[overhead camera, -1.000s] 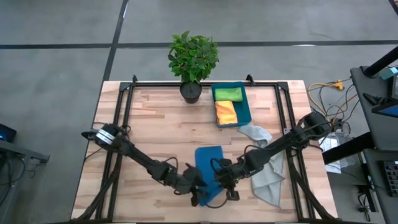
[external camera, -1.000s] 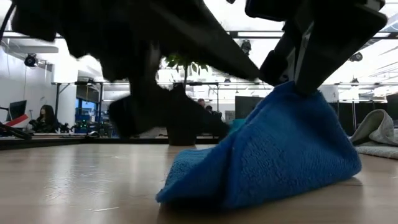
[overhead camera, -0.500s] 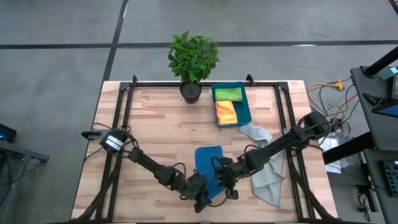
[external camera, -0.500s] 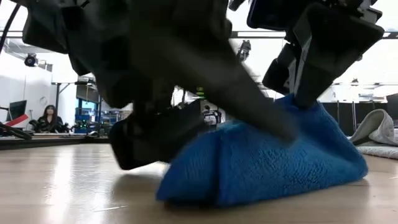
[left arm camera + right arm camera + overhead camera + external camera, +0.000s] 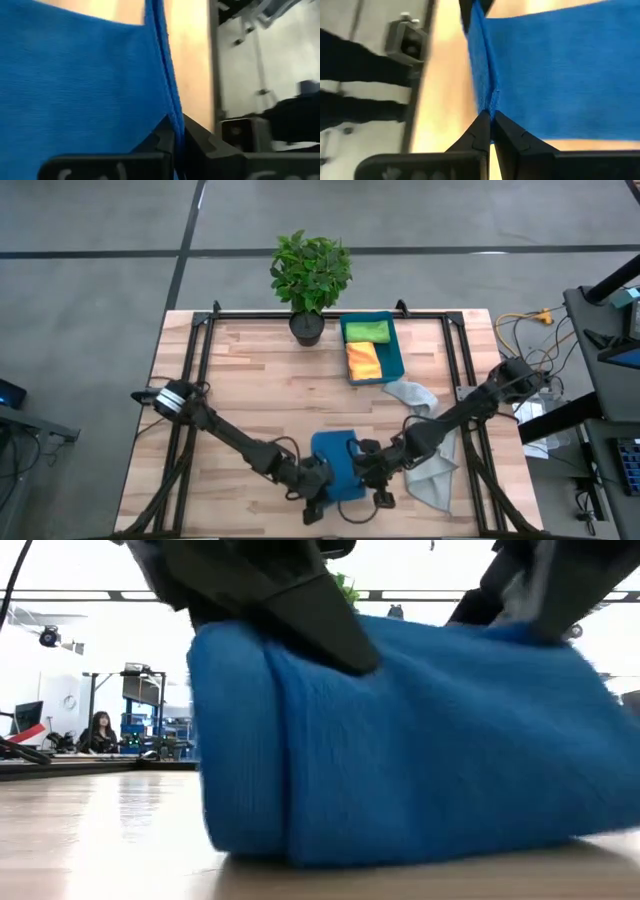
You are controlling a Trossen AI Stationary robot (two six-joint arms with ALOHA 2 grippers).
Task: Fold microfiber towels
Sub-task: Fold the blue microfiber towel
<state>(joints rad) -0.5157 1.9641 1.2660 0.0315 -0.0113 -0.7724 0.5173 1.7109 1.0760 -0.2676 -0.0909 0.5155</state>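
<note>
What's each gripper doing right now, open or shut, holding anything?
Left gripper: shut on the blue towel, pinching its edge.
Right gripper: shut on the same blue towel, at its other near corner.

A grey concrete floor (image 5: pixel 90 270) fills the upper and left of the high view, crossed by dark seams. At the low view's left, a seated person (image 5: pixel 100 730) works among desks under bright ceiling light.

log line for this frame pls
stage: folding blue towel | left gripper: shut on its edge | right gripper: shut on its edge | towel lifted at table's near edge
</note>
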